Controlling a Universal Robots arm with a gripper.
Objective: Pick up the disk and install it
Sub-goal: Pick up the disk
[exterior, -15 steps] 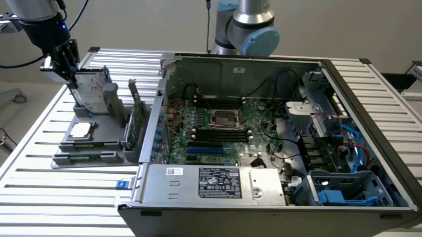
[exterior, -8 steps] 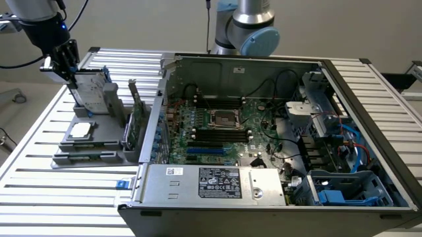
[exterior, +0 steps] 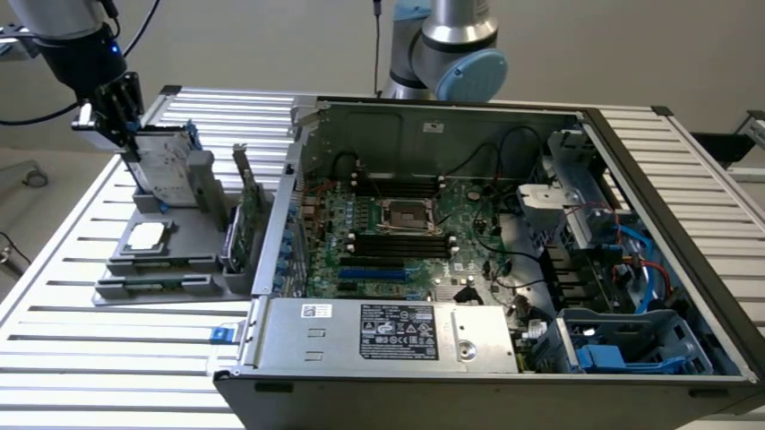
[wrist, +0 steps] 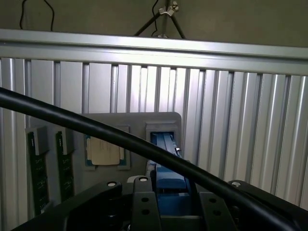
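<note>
A Universal Robots arm's gripper [exterior: 128,143] is clamped, at a middling width, on the upper edge of the disk [exterior: 167,163], which stands upright at the far end of a grey parts holder [exterior: 156,269] on a slatted aluminium table [exterior: 72,358]. Whether the drive's lower edge sits in its slot cannot be told. In the wrist view the black fingers [wrist: 142,204] flank the disk's blue carrier frame [wrist: 172,182], with a black cable [wrist: 72,120] slanting across in front. A small square chip [exterior: 146,235] lies flat on the holder near the drive, and two memory sticks [wrist: 36,168] sit beside it. A green circuit card [exterior: 245,228] stands on edge in the holder, on its side toward the open computer case [exterior: 478,116], which lies at the exterior view's right, motherboard [exterior: 407,224] exposed, with a blue drive bay [exterior: 622,345] in its near corner.
</note>
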